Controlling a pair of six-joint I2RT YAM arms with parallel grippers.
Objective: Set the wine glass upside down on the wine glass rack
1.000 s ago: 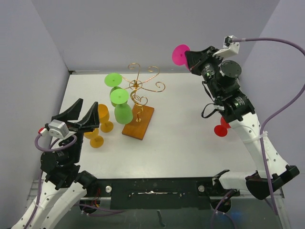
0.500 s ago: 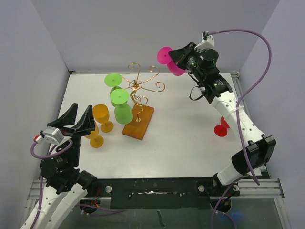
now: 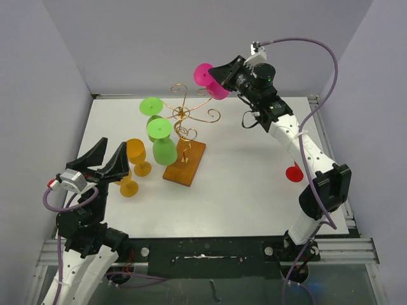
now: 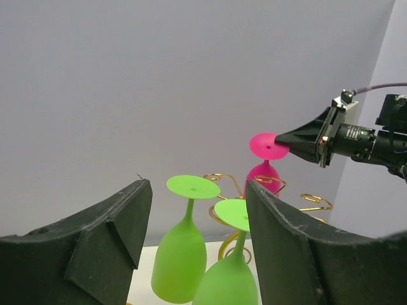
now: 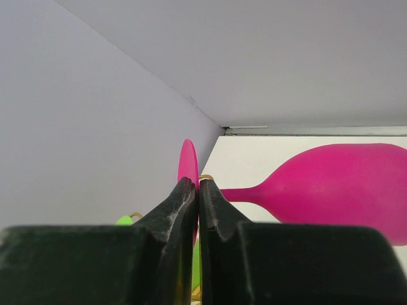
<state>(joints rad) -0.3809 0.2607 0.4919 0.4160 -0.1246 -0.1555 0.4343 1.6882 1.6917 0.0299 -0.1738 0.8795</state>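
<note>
Claws differ: right claw [image 3: 215,72] pinches the disc foot of the magenta wine glass [image 5: 353,184], left claw [image 3: 113,145] gapes.

The wine glass [image 3: 213,82] at upper centre is solid magenta, and the wine glass rack [image 3: 182,113] is gold wire over brown wood. Left of it stand lime green glasses [image 3: 165,151] and amber orange glasses [image 3: 135,151]. A red glass [image 3: 294,172] sits at right on the white table [image 3: 241,165].

On the table [image 3: 241,184], left of centre: wine glass rack [image 3: 186,135], with two inverted glasses [image 3: 160,130] hung at its left side, one behind the other. Two standing glasses [image 3: 137,152] are left of the rack, the front one just beside the left gripper [image 3: 109,152]. The wine glass [image 3: 205,75], in the right gripper [image 3: 215,72], is above the rack's rear right; a further glass [image 3: 293,172] is far right, partly behind the right arm [image 3: 305,149].
</note>
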